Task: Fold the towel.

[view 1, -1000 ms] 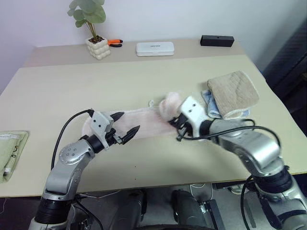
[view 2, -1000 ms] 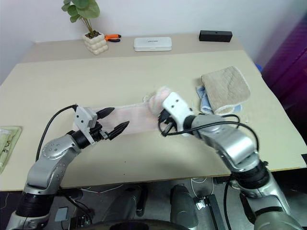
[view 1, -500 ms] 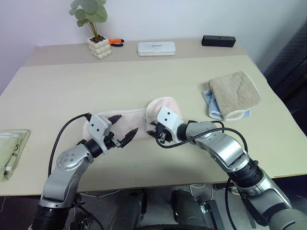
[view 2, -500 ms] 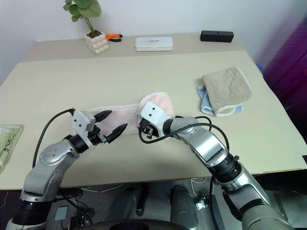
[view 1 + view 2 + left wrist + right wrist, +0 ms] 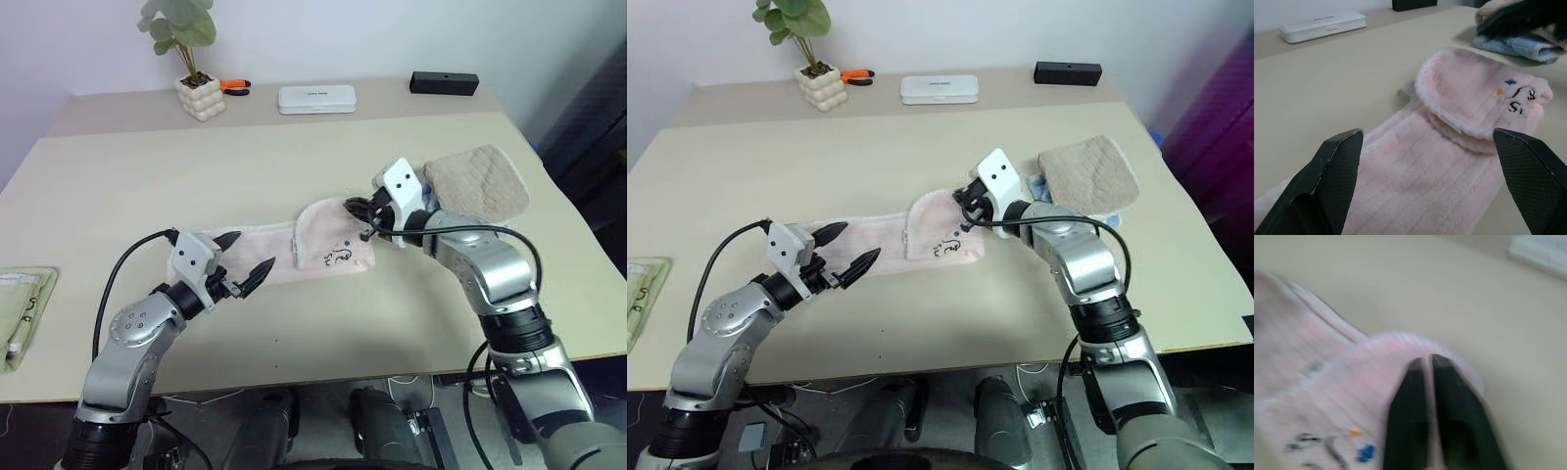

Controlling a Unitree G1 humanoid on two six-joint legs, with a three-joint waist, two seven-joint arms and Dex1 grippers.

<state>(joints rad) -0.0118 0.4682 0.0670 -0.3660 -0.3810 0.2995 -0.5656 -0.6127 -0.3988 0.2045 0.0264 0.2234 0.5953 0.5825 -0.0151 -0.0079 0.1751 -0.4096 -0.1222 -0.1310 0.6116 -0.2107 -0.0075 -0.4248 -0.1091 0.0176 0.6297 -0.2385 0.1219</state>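
The towel (image 5: 294, 250) lies as a long pale pink strip across the middle of the table (image 5: 294, 166), running from about nine o'clock toward three o'clock in front of me. Its right end is doubled back over the strip, so a rounded flap with a whitish scalloped hem sits on top, and the small dark lettering with a blue and an orange mark faces up near the flap's corner at about four o'clock of the fold. My right gripper (image 5: 367, 211) sits at the far right edge of that flap, at about two o'clock of the towel, with its two black fingers (image 5: 1449, 421) pressed together; from my right wrist the pink cloth lies right under and around the tips, but I cannot tell whether any of it is pinched between them. My left gripper (image 5: 245, 259) hovers at the towel's left end, fingers spread wide apart with nothing between them, pointing along the strip toward three o'clock. The beige quilted towel (image 5: 478, 188) with a blue layer beneath rests just beyond my right gripper at about two o'clock. A pale green cloth (image 5: 24, 313) lies at the table's left edge, near nine o'clock. Along the far side, around twelve o'clock, stand a potted plant (image 5: 191, 59), a white case (image 5: 316, 98) and a black box (image 5: 444, 83).
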